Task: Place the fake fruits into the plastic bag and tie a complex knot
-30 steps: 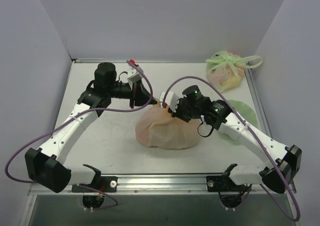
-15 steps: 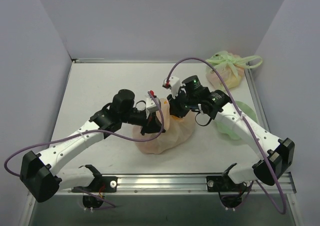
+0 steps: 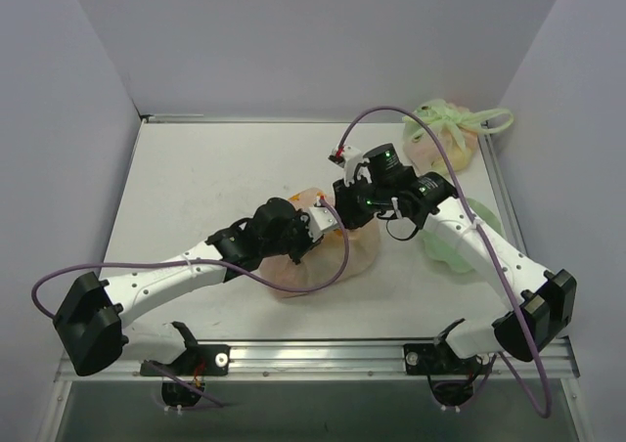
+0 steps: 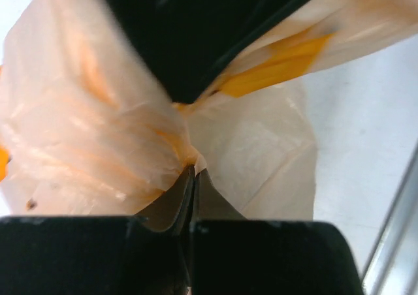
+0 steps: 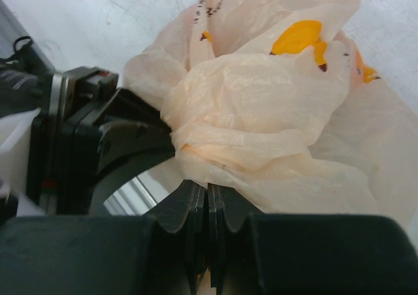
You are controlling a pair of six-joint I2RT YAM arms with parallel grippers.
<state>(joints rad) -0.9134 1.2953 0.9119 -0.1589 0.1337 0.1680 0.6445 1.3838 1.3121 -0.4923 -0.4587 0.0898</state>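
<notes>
The peach plastic bag [image 3: 337, 261] printed with yellow bananas lies bulging at the table's middle; the fake fruits are hidden inside it. My left gripper [image 3: 328, 219] is shut on a pinch of bag film [image 4: 189, 161] at the bag's top. My right gripper [image 3: 344, 207] is shut on another bunch of the film [image 5: 261, 138], close against the left one. In the right wrist view the left gripper's black body [image 5: 98, 151] sits just left of the gathered film. A tightened knot is not discernible; the film between the two grippers is twisted and bunched.
A tied pale green bag [image 3: 445, 134] with green handles stands at the back right. A light green film sheet [image 3: 460, 237] lies under the right arm. The aluminium rail [image 3: 323, 354] runs along the near edge. Grey walls enclose the table.
My left arm has come down, ending right beside the right gripper. The right gripper barely shifted. The bag was dragged and reshaped.
</notes>
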